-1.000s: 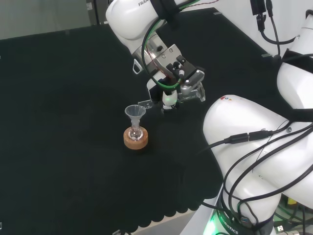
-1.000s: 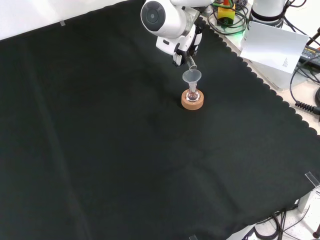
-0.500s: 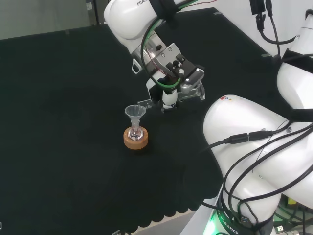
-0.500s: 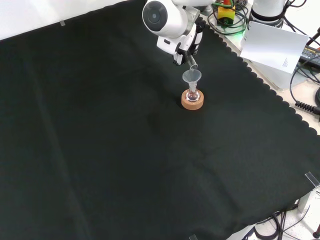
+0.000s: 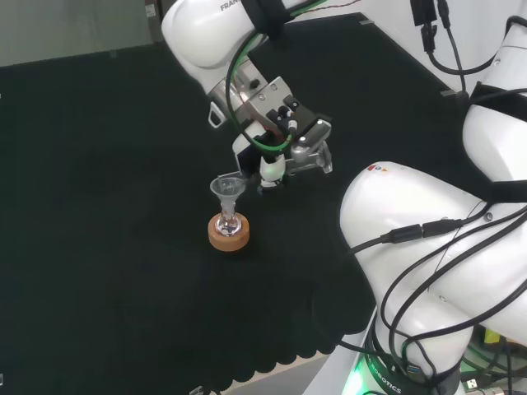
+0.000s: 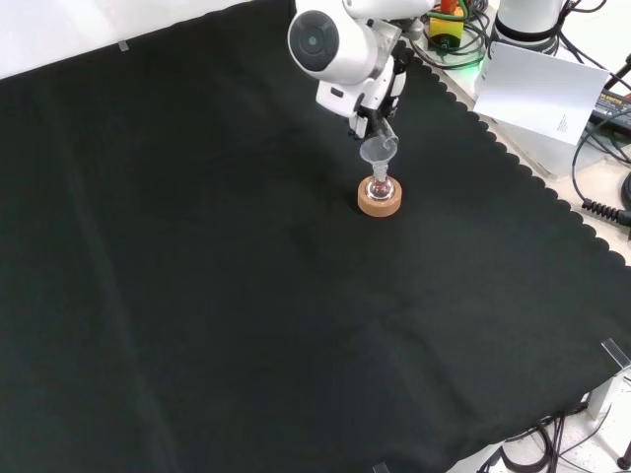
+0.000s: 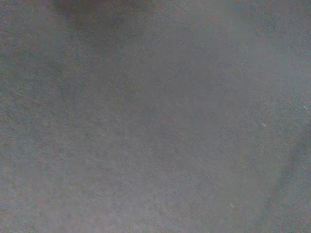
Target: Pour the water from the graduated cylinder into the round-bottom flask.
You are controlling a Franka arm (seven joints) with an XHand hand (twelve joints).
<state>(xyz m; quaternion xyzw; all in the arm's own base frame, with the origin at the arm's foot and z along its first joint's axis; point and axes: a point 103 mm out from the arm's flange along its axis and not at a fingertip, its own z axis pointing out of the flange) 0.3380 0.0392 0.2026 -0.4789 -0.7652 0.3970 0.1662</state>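
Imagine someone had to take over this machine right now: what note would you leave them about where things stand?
Hand: above and just right of the funnel in the head view, carrying the clear graduated cylinder; how its fingers sit round it is hard to make out.
Cylinder: tilted, its lip at the rim of the funnel.
Funnel: stands in the neck of the round-bottom flask, which sits upright on a cork ring on the black cloth.
Done: cylinder brought to the funnel and tipped.
Left: finish the pour. No stream of water is visible, so how much has gone over cannot be told.
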